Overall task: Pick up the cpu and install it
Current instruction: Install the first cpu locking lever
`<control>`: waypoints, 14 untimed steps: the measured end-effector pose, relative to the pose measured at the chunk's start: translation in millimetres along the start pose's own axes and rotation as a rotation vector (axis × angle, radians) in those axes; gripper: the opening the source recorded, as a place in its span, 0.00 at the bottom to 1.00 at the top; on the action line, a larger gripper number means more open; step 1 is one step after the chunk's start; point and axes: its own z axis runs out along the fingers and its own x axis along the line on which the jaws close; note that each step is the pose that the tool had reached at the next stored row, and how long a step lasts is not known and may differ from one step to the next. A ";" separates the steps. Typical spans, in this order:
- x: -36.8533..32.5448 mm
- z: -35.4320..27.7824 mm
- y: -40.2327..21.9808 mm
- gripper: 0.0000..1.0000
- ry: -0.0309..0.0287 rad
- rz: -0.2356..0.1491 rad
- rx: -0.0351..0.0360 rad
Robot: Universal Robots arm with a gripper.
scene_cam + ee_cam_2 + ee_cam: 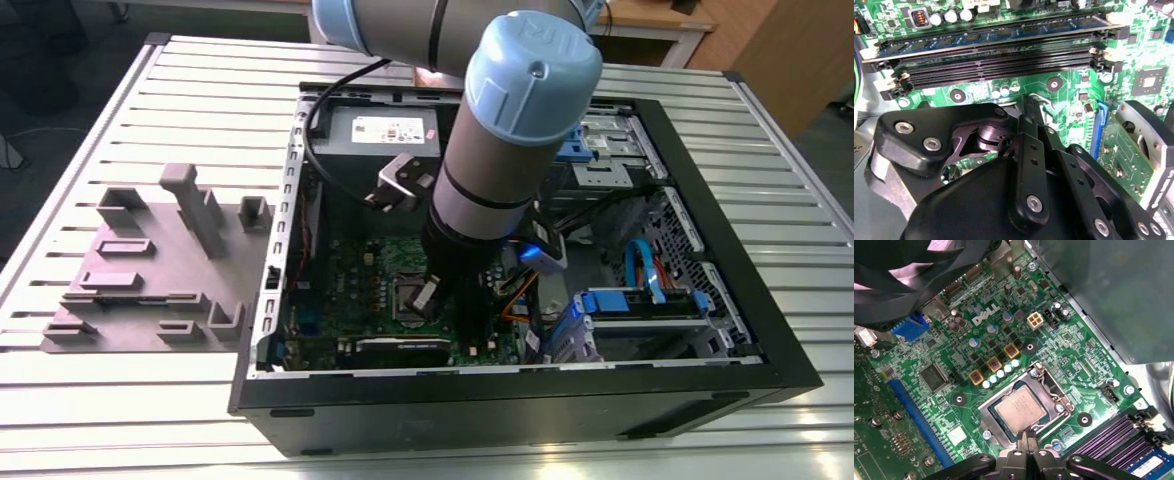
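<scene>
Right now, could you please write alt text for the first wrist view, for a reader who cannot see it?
A silver-topped cpu lies inside the metal socket frame on a green motherboard, with the black gripper at the chip's near edge. Black memory slots run beside the socket, and the grey power-supply box stands past the board.

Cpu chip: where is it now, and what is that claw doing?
Gripper shut, tips at the socket edge. Cpu lying flat in the socket frame. Only the gripper over its near edge.

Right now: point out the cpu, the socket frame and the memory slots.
cpu (1020,412), first wrist view, middle of its silvery metal top.
socket frame (1055,396), first wrist view, metal edge beside the cpu.
memory slots (999,65), second wrist view, middle of a long black slot.
</scene>
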 end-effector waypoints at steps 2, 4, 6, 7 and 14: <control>-0.8 -0.1 -1.3 0.10 0.0002 0.000 0.0000; -2.3 -0.2 -3.5 0.10 -0.0001 0.000 0.0000; -3.2 -0.1 -4.7 0.10 -0.0005 0.000 0.0002; -3.2 0.0 -4.8 0.10 -0.0005 0.000 0.0001; 0.6 0.1 -7.5 0.10 -0.0022 0.000 -0.0012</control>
